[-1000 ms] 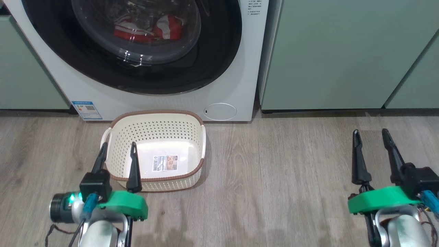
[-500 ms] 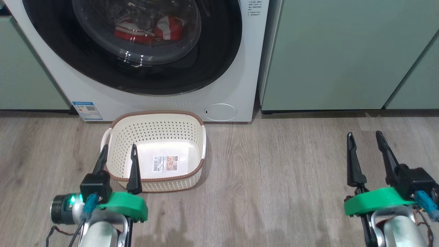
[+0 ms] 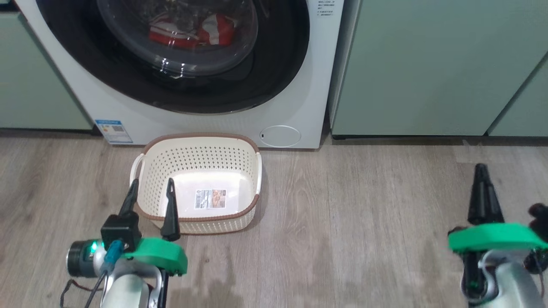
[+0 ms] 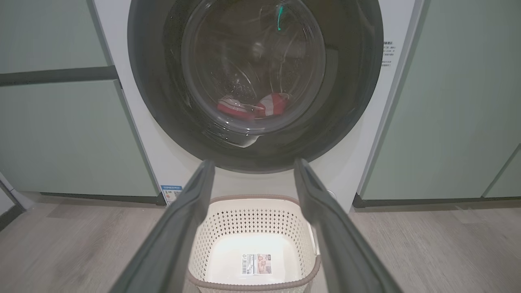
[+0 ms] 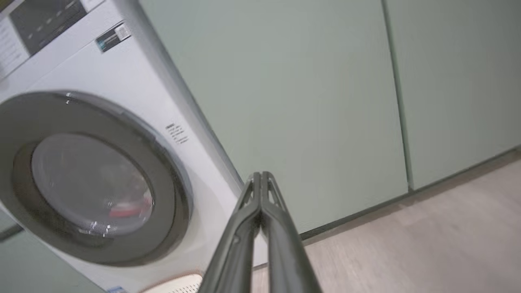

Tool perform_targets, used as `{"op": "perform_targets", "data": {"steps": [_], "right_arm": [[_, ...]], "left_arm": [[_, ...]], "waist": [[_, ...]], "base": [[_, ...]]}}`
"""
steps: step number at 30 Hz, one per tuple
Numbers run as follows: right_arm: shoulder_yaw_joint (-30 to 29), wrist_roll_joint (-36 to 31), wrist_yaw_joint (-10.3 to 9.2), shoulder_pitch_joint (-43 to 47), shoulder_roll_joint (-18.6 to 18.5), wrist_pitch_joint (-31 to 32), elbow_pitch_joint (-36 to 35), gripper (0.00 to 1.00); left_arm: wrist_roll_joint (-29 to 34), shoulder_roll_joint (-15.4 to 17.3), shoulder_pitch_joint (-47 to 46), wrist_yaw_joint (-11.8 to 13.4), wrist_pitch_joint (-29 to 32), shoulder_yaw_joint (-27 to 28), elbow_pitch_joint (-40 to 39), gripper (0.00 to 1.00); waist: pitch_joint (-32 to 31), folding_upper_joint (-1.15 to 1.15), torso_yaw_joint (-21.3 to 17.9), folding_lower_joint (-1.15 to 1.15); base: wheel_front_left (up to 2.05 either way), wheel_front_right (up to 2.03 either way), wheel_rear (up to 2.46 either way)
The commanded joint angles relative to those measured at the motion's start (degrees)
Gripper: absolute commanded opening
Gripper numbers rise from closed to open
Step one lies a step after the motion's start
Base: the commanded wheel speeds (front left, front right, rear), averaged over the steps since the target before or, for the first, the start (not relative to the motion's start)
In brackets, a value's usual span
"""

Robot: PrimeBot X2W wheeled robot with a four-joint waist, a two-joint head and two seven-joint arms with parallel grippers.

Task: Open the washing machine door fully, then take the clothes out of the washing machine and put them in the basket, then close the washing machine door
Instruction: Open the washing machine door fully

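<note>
At lower right, our right end effector [image 3: 481,171] is pinched closed, empty, we guess to pry the washing machine door [image 3: 278,64], shut over the clothes [image 3: 214,32]; left end effector [image 3: 153,182] gapes wide by the basket [image 3: 201,143], set below the door for drops.

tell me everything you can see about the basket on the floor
The basket is a small rectangular cream plastic tub with rounded corners, rows of holes through its walls, a brown rim and white side handles. It stands upright and empty on the wood-look floor, just in front of the washing machine, a printed label on its solid bottom. The open left claw hangs over its near left corner; no contact shows.
</note>
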Motion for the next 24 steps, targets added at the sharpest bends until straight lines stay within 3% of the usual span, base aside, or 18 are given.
{"op": "perform_targets", "data": {"steps": [1,6,12,16,20,24], "right_arm": [[0.89,3.56,0.42,-3.94,-0.79,-0.52,-0.49,0.0],[1.14,22.35,0.42,-10.54,-1.53,-0.52,5.67,0.0],[6.36,43.46,0.42,-20.08,-9.6,3.07,10.55,0.0],[6.42,54.7,0.42,-26.52,-14.01,10.93,12.7,0.0],[5.39,62.4,0.42,-33.38,-17.72,20.81,14.95,0.0],[5.97,64.82,0.42,-39.71,-20.63,28.79,15.98,0.0]], "left_arm": [[-0.63,0.32,-2.6,0.09,-0.45,1.38,-1.98,1.0],[-2.1,0.31,-3.51,0.47,-0.45,-0.31,-3.05,1.0],[-3.41,0.31,-5.57,0.57,-0.45,-1.77,-3.95,1.0],[-4.27,0.31,-6.94,0.7,-0.45,-2.96,-4.43,1.0],[-5.21,0.31,-8.75,0.76,-0.45,-4.61,-5.02,1.0],[-5.98,0.31,-10.66,0.91,-0.45,-6.0,-5.69,1.0]], "waist": [[0.52,0.0,0.5,0.0],[3.73,0.0,2.37,0.0],[8.49,0.0,4.93,0.0],[11.46,0.0,6.76,0.0],[14.55,0.0,8.72,0.0],[17.73,0.0,10.41,0.0]], "base": [[0.0,0.0,0.0],[0.0,0.0,0.0],[0.0,0.0,0.0],[0.0,0.0,0.0],[0.0,0.0,0.0],[0.0,0.0,0.0]]}}
